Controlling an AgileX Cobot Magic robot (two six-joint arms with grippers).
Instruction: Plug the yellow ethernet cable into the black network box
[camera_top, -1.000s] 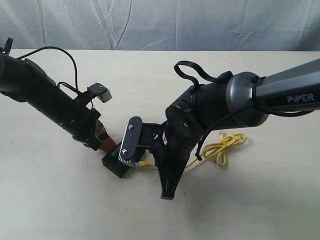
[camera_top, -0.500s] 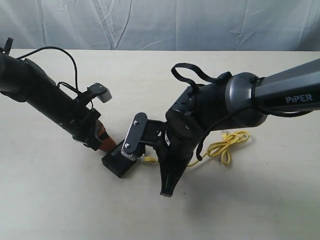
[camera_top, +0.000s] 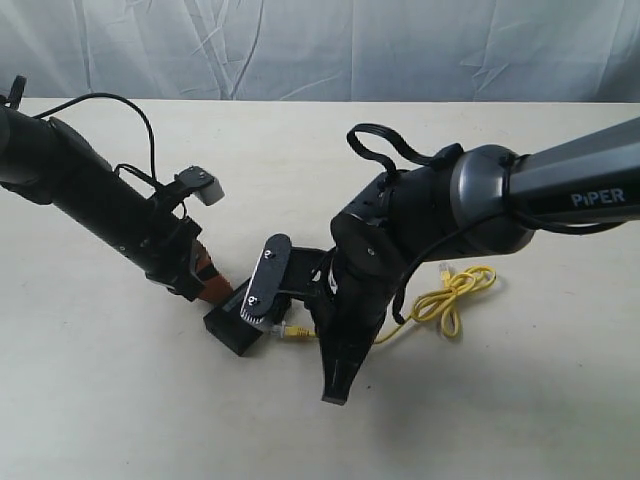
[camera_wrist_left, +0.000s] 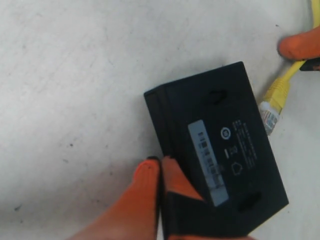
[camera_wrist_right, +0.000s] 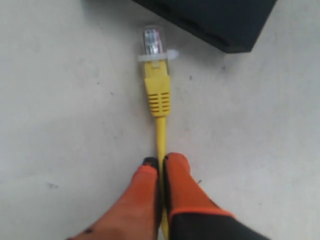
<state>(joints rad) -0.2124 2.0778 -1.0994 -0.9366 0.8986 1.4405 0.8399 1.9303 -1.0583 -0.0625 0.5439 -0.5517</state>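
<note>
The black network box (camera_wrist_left: 220, 150) lies flat, label side up; in the exterior view the black network box (camera_top: 232, 330) is partly covered by the right wrist camera. My left gripper (camera_wrist_left: 160, 161) is shut, its orange fingers (camera_wrist_left: 145, 200) together and resting against the box's long edge. My right gripper (camera_wrist_right: 161, 162) is shut on the yellow ethernet cable (camera_wrist_right: 160, 135) a short way behind its clear plug (camera_wrist_right: 152, 42). The plug points at the box's side (camera_wrist_right: 210, 20) with a small gap, outside the box. The rest of the cable lies looped (camera_top: 452, 293) on the table.
The beige table (camera_top: 520, 420) ends at a white cloth backdrop (camera_top: 320, 50) at the far side. The bulky right arm (camera_top: 470, 200) hangs over the table's middle, with a black wire loop (camera_top: 380, 140) on it. A grey camera (camera_top: 203, 187) sits on the left arm.
The right gripper with the cable drew slightly away from the box half a second ago and has come back beside it. The left arm and the box have stayed put.
</note>
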